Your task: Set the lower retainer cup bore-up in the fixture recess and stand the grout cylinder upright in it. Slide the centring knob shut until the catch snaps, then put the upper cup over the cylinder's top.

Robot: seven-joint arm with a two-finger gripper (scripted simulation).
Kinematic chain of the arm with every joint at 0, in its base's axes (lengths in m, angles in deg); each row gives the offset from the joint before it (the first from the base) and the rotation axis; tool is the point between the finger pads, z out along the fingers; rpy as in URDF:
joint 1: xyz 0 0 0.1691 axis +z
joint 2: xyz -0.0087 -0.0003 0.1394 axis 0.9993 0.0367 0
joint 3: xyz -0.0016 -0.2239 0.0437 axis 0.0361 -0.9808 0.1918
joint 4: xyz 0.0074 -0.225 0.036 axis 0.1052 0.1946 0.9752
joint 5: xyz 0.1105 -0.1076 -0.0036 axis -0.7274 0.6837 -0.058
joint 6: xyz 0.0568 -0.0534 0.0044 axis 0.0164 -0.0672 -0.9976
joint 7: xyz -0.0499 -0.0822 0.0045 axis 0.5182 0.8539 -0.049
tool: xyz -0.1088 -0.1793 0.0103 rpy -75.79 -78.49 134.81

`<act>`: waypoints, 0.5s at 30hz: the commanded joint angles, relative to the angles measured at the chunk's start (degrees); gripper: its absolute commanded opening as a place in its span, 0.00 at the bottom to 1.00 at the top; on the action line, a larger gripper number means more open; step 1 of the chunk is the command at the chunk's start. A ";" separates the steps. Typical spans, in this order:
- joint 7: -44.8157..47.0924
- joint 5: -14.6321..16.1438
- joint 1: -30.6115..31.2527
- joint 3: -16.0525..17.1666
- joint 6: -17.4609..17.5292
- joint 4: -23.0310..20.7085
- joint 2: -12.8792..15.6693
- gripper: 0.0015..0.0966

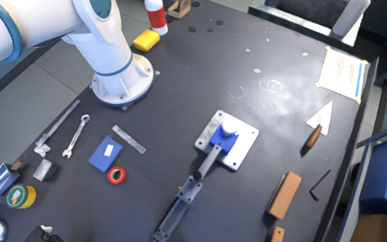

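Observation:
Near the middle of the dark bench a square steel fixture plate (227,139) carries a blue block (223,140), and a pale cylindrical piece (229,127) stands at the block's far end. A grey slide bar (208,161) runs from the block toward the near edge, ending in a rail and bracket (179,206). A small dark knob (197,174) sits on the bar. I cannot tell the cups apart from the cylinder at this size. Only the arm's white base (121,80) and upper link show. The gripper is out of view.
A blue bin (385,174) stands off the bench's right edge. On the left lie a spanner (75,136), a blue card (105,153), a steel rule (128,139) and a red tape ring (116,175). On the right are a trowel (319,124), a wooden block (285,194) and a hex key (320,185).

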 commanded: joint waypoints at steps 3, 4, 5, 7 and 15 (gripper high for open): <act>0.00 0.00 0.00 0.01 0.00 -0.03 -0.05 0.44; 0.00 0.00 0.00 0.01 0.00 -0.03 -0.05 0.42; 0.00 0.00 0.00 0.01 0.00 -0.03 -0.05 0.40; 0.00 0.00 0.00 0.01 0.00 -0.03 -0.05 0.36; 0.00 0.00 0.00 0.01 0.01 -0.03 -0.05 0.19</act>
